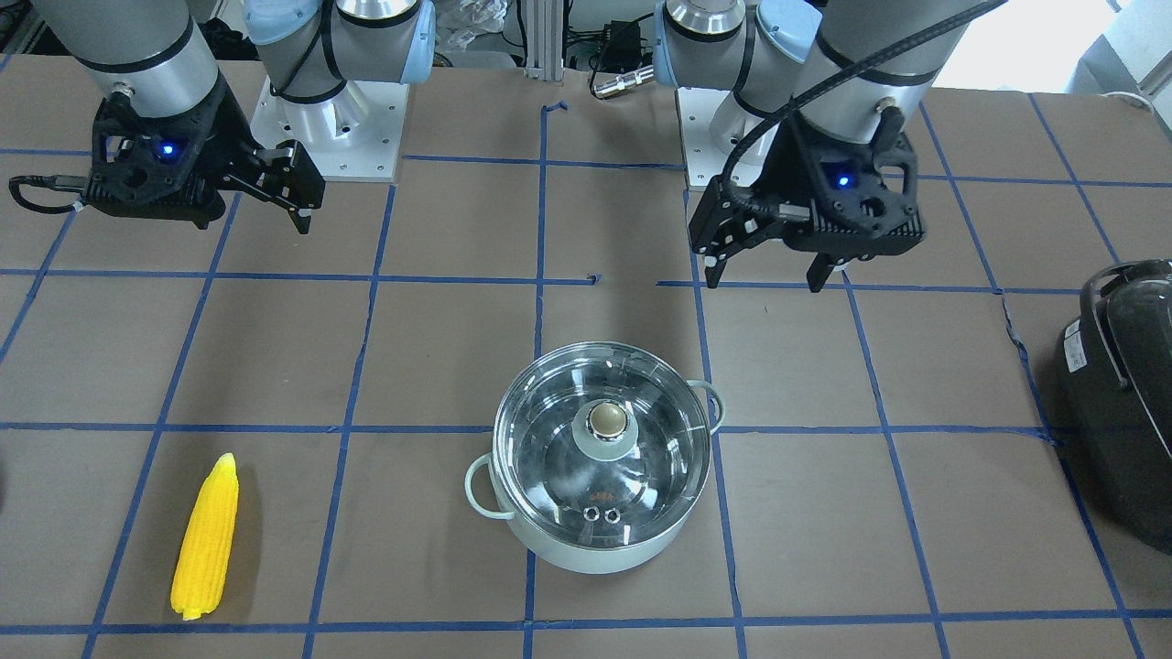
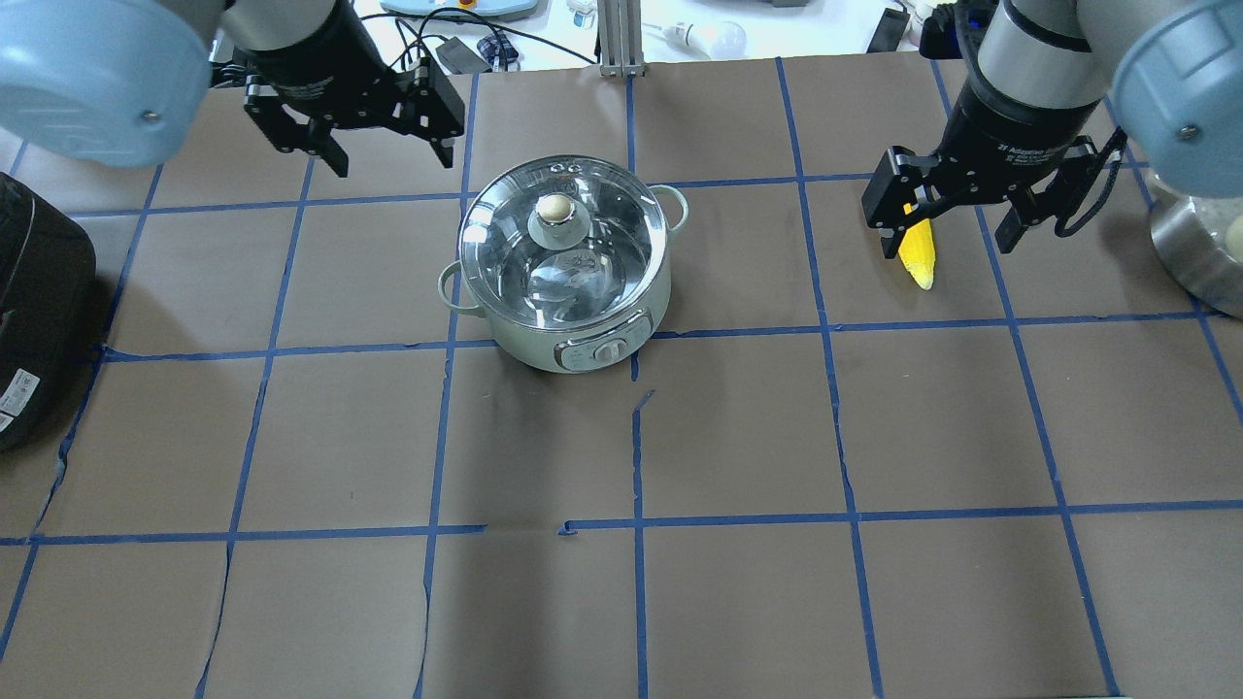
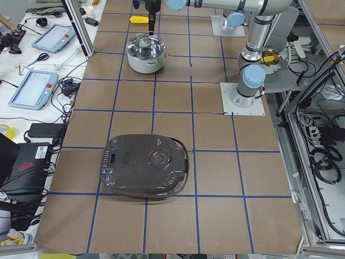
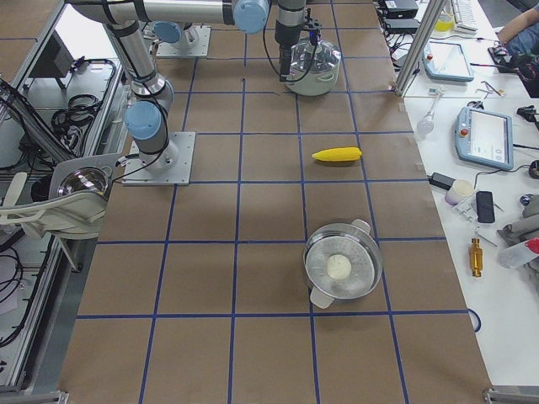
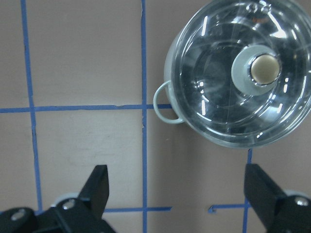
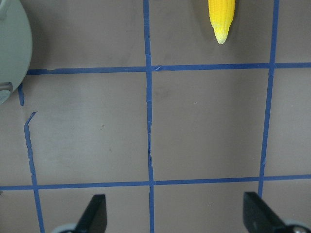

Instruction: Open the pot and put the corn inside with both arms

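Brown paper with a blue tape grid covers the surface [image 1: 439, 229]. At its middle stands the pot [image 1: 600, 549], its glass lid [image 1: 549, 439] seated and the knob [image 1: 607, 419] upright at the centre. Seen from across the surface, the corn [image 1: 207, 538] lies flat at the near left, well apart from the pot. Its long axis runs near to far, with the tapered tip toward the robot and the blunt end toward the near edge.

The left arm's fingers [image 5: 98, 189] are spread wide and empty, hanging above the surface near the pot. The right arm's fingers [image 6: 95, 213] are spread likewise, short of the corn's tip.

The lid looks smooth, breakable and fairly heavy, so the knob is the place to pinch. The corn is probably light, stiff plastic whose ridges help grip. It is best taken across its middle, square to its length.
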### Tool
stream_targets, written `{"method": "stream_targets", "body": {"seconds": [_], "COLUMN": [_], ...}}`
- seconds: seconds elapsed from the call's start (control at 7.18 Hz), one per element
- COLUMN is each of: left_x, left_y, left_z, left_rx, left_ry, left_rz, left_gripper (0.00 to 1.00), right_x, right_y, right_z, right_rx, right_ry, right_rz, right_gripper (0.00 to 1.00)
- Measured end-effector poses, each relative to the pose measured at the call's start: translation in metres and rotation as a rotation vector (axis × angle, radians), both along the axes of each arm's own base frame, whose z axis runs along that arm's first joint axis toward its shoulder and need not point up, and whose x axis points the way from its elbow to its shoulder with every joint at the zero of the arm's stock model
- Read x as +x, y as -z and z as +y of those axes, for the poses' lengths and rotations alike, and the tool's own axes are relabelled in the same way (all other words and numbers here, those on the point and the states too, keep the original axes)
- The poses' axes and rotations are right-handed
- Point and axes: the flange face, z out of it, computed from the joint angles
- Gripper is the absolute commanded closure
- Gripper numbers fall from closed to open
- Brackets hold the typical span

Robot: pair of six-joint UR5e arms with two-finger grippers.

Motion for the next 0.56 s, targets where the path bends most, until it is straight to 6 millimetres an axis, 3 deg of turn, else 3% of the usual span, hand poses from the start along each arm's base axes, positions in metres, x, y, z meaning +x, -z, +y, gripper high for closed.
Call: {"method": "stream_targets", "body": {"seconds": [0.14, 0.42, 0.56], "left_x": [-0.013, -0.033, -0.054], "left_y": [0.019, 0.077, 0.101], "left_z": [-0.02, -0.062, -0.07], "left_rx": [-0.009, -0.005, 0.005], "left_ry": [-0.001, -0.01, -0.028], "left_rz": [0.005, 0.01, 0.015], "left_gripper": [0.0, 0.0, 0.0], "right_x": [0.0, -0.002, -0.003], "right_y": [0.001, -0.001, -0.006], "right_z": [0.0, -0.003, -0.006], "right_rx": [0.002, -0.018, -0.053], "right_ry": [0.0, 0.0, 0.001], "right_rz": [0.0, 0.001, 0.003], "right_gripper": [0.0, 0.0, 0.0]}}
